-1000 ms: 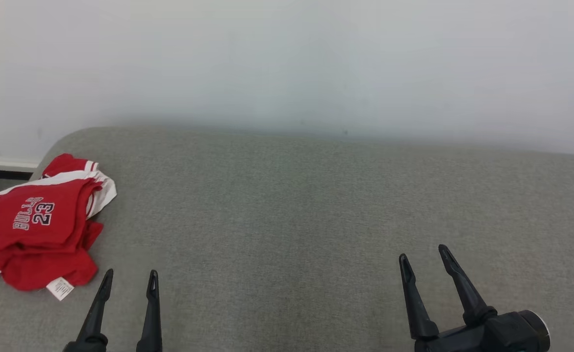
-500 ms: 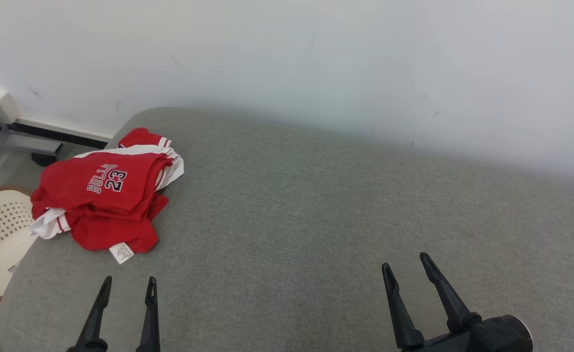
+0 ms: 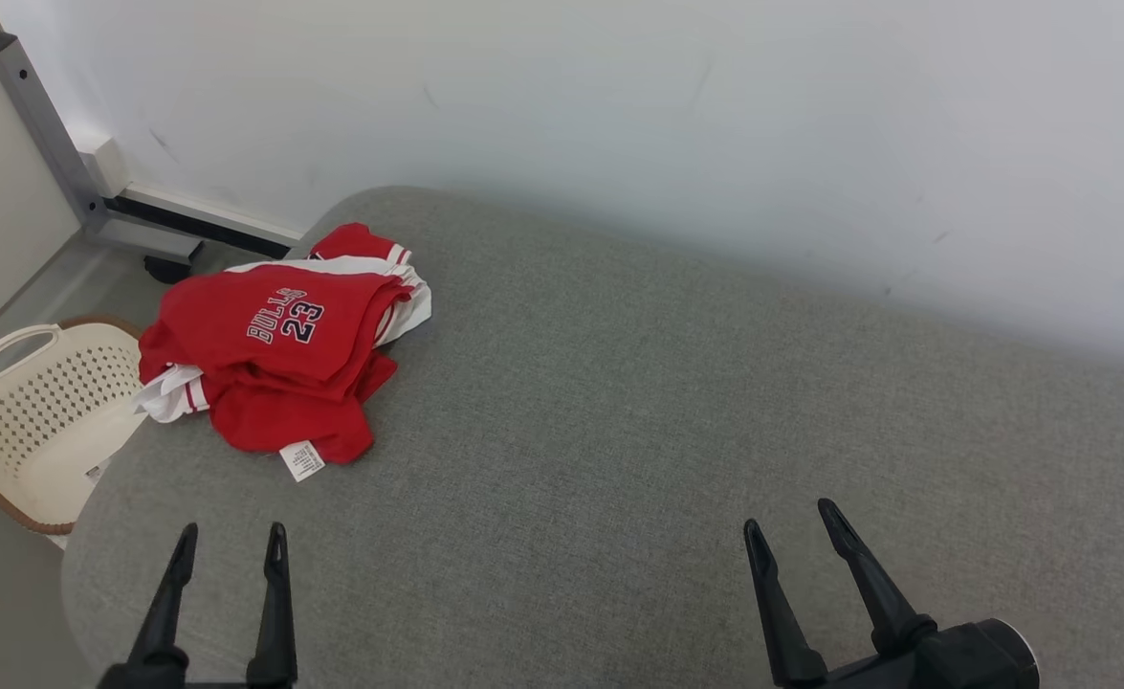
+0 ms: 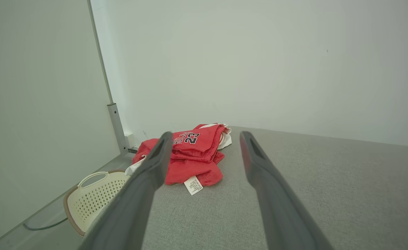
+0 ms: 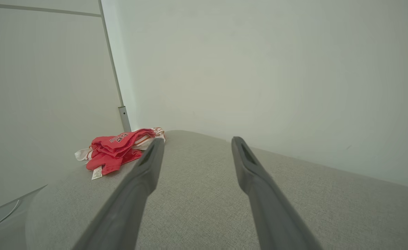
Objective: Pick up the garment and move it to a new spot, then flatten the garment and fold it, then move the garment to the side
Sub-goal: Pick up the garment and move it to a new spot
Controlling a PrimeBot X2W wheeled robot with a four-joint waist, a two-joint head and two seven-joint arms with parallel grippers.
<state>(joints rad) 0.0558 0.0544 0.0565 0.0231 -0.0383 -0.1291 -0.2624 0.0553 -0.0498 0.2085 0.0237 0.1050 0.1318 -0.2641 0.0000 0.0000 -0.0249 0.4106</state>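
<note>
Surface: a wide grey woven-fabric cushioned surface point(image 3: 638, 411) standing against a pale wall.
Garment: a crumpled red-and-white basketball jersey point(image 3: 275, 349) heaped on the surface's far-left corner, its white sleeve reaching the left edge.
Basket: a cream perforated plastic basket point(image 3: 35, 421) on the floor just beside that edge.
Left gripper point(image 3: 232, 528): fingers apart, empty, near the jersey but not touching it.
Right gripper point(image 3: 788, 514): fingers apart, empty, well apart from the jersey.
Tag: a small white care tag point(image 3: 303, 461) at the jersey's near hem.
Risk: a pinch that catches only the top layer would likely lift a tangle. A sideways nudge could slide the heap off into the basket.
Pointing: the heap's longer line seems to run from the white sleeve towards the far right. The lettering slants along it.
</note>
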